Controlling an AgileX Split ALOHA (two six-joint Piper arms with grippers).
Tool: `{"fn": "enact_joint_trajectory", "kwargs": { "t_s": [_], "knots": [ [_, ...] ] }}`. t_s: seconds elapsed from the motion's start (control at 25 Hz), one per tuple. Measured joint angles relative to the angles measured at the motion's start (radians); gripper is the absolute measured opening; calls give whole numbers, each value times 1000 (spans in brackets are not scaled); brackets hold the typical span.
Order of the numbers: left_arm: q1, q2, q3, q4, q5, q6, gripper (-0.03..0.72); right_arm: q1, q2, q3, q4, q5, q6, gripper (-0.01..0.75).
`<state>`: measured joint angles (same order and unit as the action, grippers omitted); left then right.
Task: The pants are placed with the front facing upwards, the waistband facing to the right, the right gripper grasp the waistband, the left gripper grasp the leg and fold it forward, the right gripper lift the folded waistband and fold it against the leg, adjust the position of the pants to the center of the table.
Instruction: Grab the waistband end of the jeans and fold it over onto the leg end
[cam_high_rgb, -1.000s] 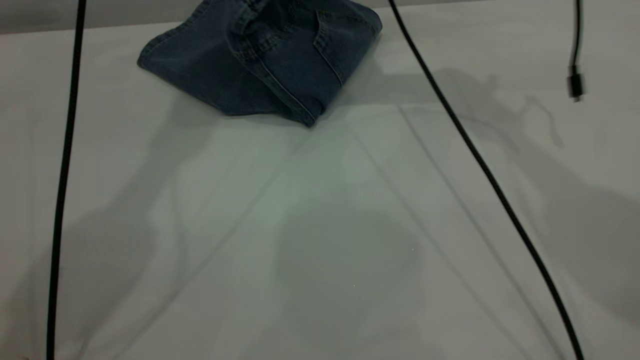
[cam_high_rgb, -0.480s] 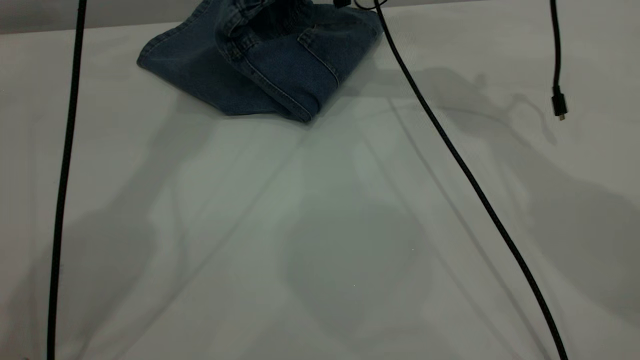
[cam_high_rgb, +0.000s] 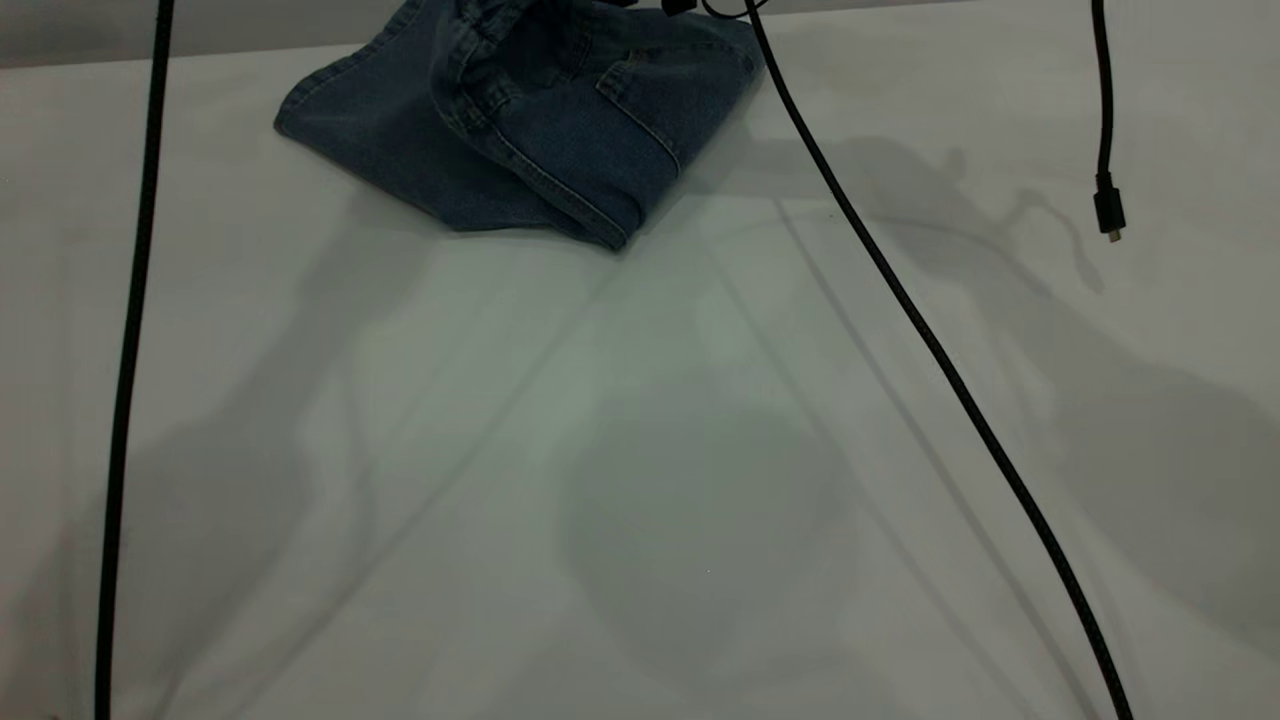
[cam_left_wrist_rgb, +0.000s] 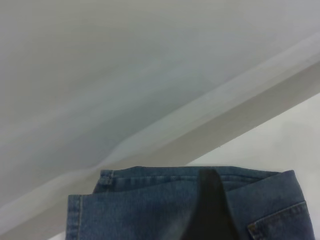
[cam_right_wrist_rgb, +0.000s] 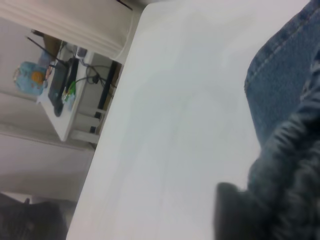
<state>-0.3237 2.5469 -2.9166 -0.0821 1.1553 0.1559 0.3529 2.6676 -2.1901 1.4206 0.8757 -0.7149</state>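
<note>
On the white surface (cam_high_rgb: 640, 450) the folded pants (cam_high_rgb: 520, 120) lie at the far edge. Right gripper (cam_right_wrist_rgb: 235, 210) is at the waistband (cam_right_wrist_rgb: 295, 150), whether gripping it can't be told; left fingers unclear. A slip would unfold them.

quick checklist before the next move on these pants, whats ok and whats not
1. Pants folded into a compact bundle: ok.
2. Pants centred on the table: not ok, they lie at its far edge.
3. Right hand gripping the waistband: cannot tell, only a dark tip beside the ruched denim shows.
4. Left hand clear of the denim: ok, it is open well above it.
5. Dangling cable clear of the pants: not ok, it passes their right corner.
</note>
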Motion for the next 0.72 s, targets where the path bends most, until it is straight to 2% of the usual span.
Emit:
{"fn": "enact_joint_trajectory", "kwargs": {
  "t_s": [0.16, 0.28, 0.52, 0.72],
  "knots": [
    [0, 0, 0, 0, -1, 0, 469, -1, 0, 0, 0, -15, 0, 512],
    [0, 0, 0, 0, -3, 0, 469, -5, 0, 0, -13, -26, 0, 587],
    [0, 0, 0, 3, 9, 0, 469, -55, 0, 0, -49, -32, 5, 590],
    [0, 0, 0, 3, 36, 0, 469, -152, -14, -1, -135, 4, 66, 587]
  ]
}}
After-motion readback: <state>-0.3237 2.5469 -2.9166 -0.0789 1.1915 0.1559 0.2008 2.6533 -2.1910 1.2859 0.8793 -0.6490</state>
